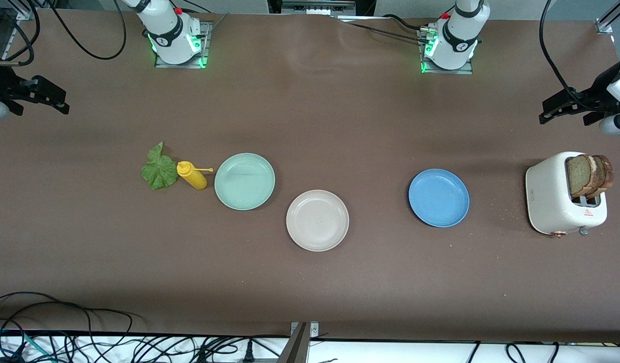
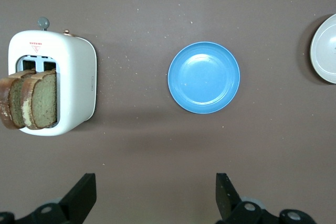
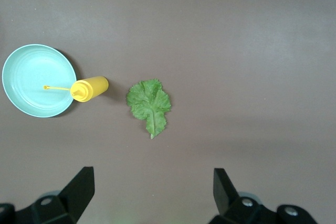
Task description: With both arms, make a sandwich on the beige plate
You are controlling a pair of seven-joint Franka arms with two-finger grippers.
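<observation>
The beige plate (image 1: 317,220) lies bare near the table's middle; its rim (image 2: 325,48) also shows in the left wrist view. No sandwich is in view. Two brown-crusted bread slices (image 1: 590,175) (image 2: 31,99) stand in a white toaster (image 1: 552,196) at the left arm's end. A green lettuce leaf (image 1: 160,169) (image 3: 149,103) lies flat toward the right arm's end. My left gripper (image 1: 563,120) (image 2: 156,192) hangs open and holds nothing, over bare table beside the toaster. My right gripper (image 1: 43,108) (image 3: 152,190) hangs open with nothing in it, over bare table at the right arm's end.
A yellow squeeze bottle (image 1: 191,175) (image 3: 89,88) stands upright between the lettuce and a mint-green plate (image 1: 244,181) (image 3: 31,80), with its nozzle over that plate's rim. A blue plate (image 1: 439,197) (image 2: 203,77) sits between the beige plate and the toaster. Cables run along the table's front edge.
</observation>
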